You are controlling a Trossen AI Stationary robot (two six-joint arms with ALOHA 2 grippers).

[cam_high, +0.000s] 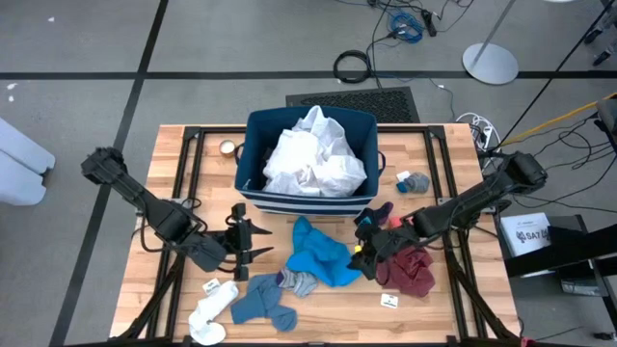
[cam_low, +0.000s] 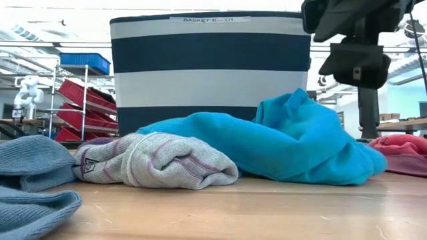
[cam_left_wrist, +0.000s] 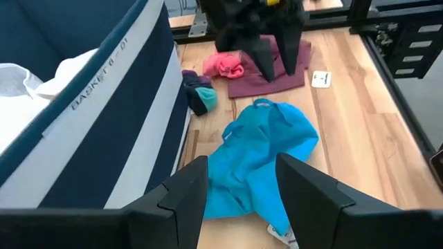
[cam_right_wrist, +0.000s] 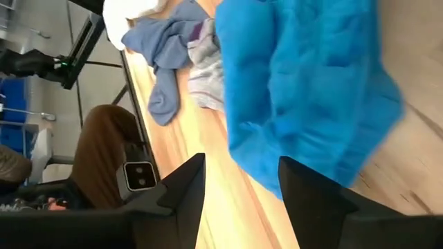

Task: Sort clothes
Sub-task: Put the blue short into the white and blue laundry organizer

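My right fingers (cam_high: 364, 253) hang spread and empty beside the teal-blue garment (cam_high: 318, 255), whose long axis runs near-to-far; my left fingers (cam_high: 243, 241) are spread, empty too.

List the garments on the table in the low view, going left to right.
grey-blue garment → grey sock with purple stripes → teal-blue garment → maroon garment

Place: we take this for a robotics lab or workshop.
Floor: grey, with loose cables (cam_high: 405, 21) and a round stand base (cam_high: 490, 64).
Background: we see shelving with red and blue storage bins (cam_low: 83, 63) and a small white robot (cam_low: 27, 92).
Bench: a wooden table (cam_high: 453, 313) on a black frame.
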